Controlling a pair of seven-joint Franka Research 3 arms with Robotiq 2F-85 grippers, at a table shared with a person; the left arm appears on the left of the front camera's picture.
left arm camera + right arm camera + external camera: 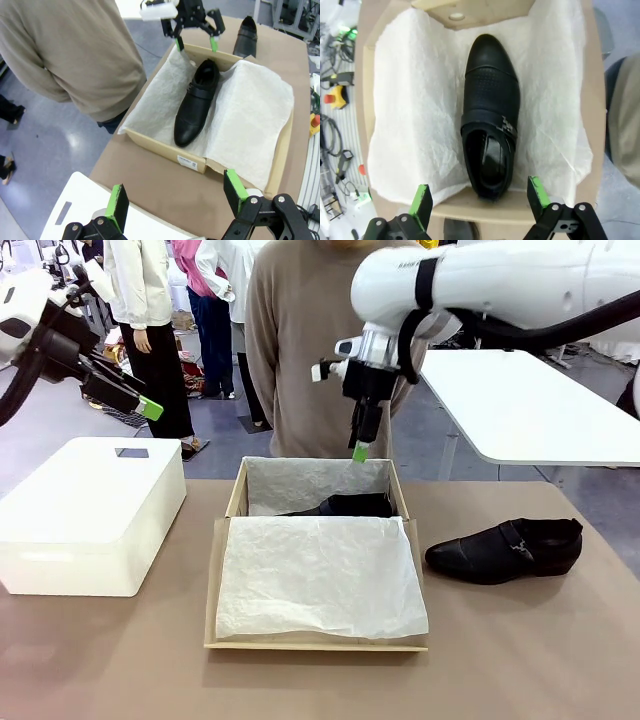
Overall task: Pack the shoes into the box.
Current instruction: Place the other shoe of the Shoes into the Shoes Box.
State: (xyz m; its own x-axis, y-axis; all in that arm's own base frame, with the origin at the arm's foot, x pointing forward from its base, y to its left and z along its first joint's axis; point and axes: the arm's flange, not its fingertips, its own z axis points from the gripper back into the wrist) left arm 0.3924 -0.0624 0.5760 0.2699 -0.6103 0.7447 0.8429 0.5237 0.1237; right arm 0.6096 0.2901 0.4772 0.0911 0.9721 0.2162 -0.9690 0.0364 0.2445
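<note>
One glossy black shoe [340, 506] lies on white tissue in the far half of the brown cardboard box [212, 590]. My right gripper [362, 445] hangs open just above the box's far right corner, nothing between its fingers. In the right wrist view the shoe [490, 115] lies below the open gripper [480, 197], heel nearest. The second shoe [505, 550] rests on the table right of the box. My left gripper [140, 400] is raised at the far left, open and empty. Its wrist view shows the gripper [175, 197], the boxed shoe [195, 107] and the other shoe [246, 35].
A large white plastic box [90, 515] stands on the table's left side. A person in a beige sweater [300, 350] stands at the far edge behind the cardboard box. A white table [540, 410] stands behind on the right.
</note>
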